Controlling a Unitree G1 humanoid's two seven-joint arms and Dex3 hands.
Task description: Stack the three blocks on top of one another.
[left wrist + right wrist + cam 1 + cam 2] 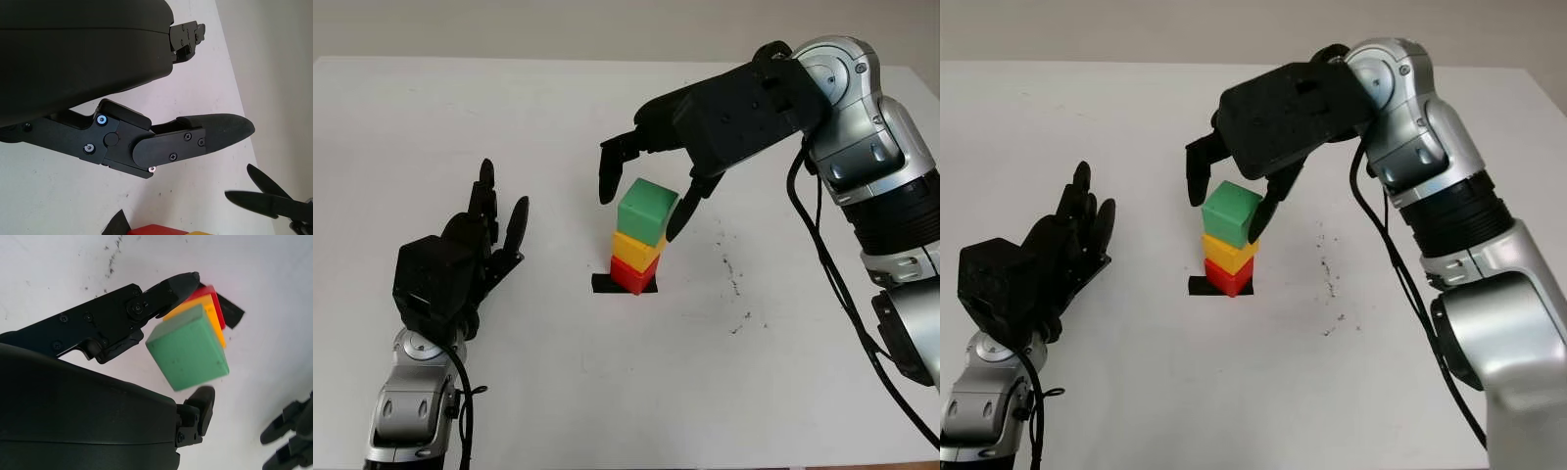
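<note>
The right arm reaches in from the robot's right and bends across the table, carrying the right hand palm-down over the stack. Its fingers hang down on either side of the green block, one fingertip to the block's left and one at its right edge. In the right wrist view both fingers appear to stand just off the block's faces, though contact at the right edge cannot be ruled out; the hand reads as released, holding nothing.

Directly beneath this hand the three blocks stand stacked: green on the yellow block, yellow on the red block, which sits on a black tape mark on the white table. The green block is turned slightly relative to those below, and the column leans a little. No writing or labels are legible on the blocks.

The left hand is open, well to the left of the stack, fingers pointing away from the robot.
</note>
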